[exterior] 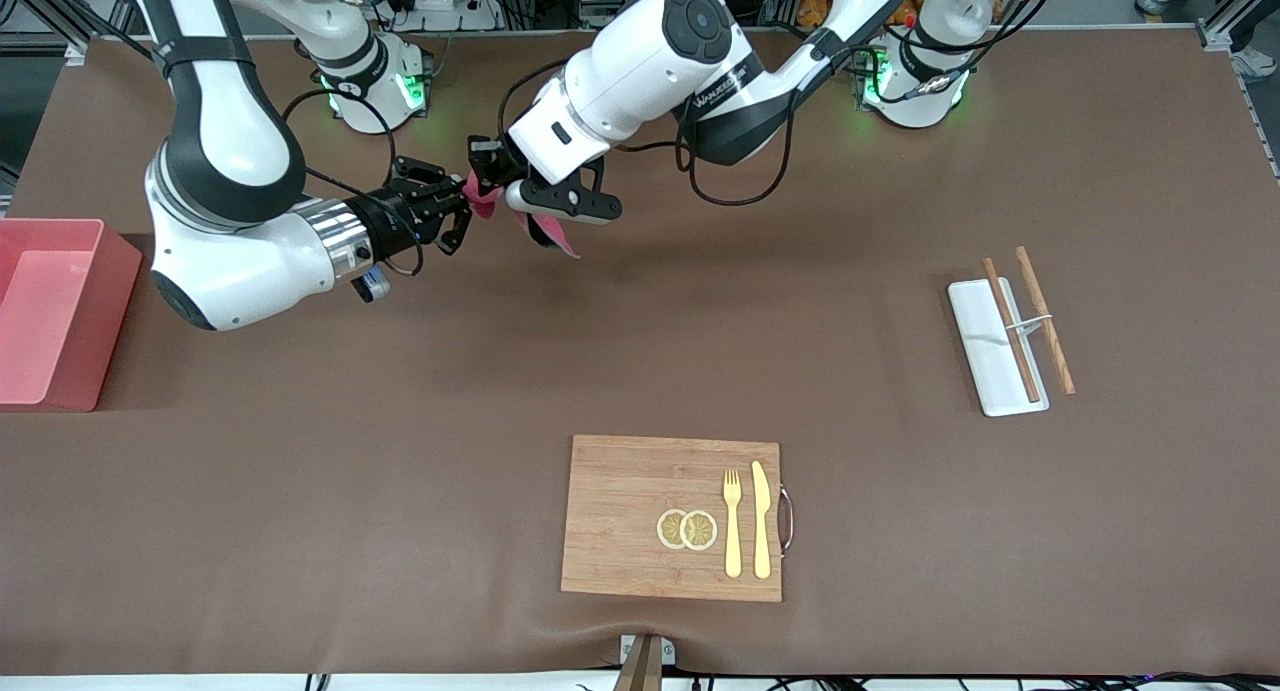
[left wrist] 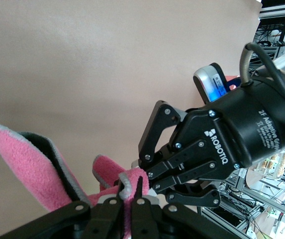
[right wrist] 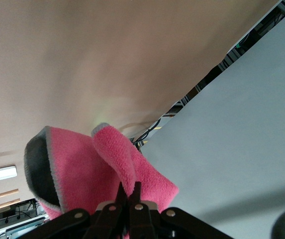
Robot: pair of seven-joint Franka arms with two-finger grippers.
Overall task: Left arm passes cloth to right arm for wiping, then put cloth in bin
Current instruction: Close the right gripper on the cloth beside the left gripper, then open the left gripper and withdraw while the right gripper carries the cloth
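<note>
Pink cloth (exterior: 484, 197) between two pincers

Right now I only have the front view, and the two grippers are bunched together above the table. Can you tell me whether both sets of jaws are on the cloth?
Observer: The left gripper is. The left wrist view shows its jaws pinched shut on a fold of the cloth, over bare table.
Operator: And the other one?
Observer: The right gripper is too. Its own wrist view shows the jaws shut on another pink fold, so both arms hold the cloth at once.
Operator: Is the cloth pink all over?
Observer: No. Both wrist views show a pale grey edging and a dark grey underside.
</note>
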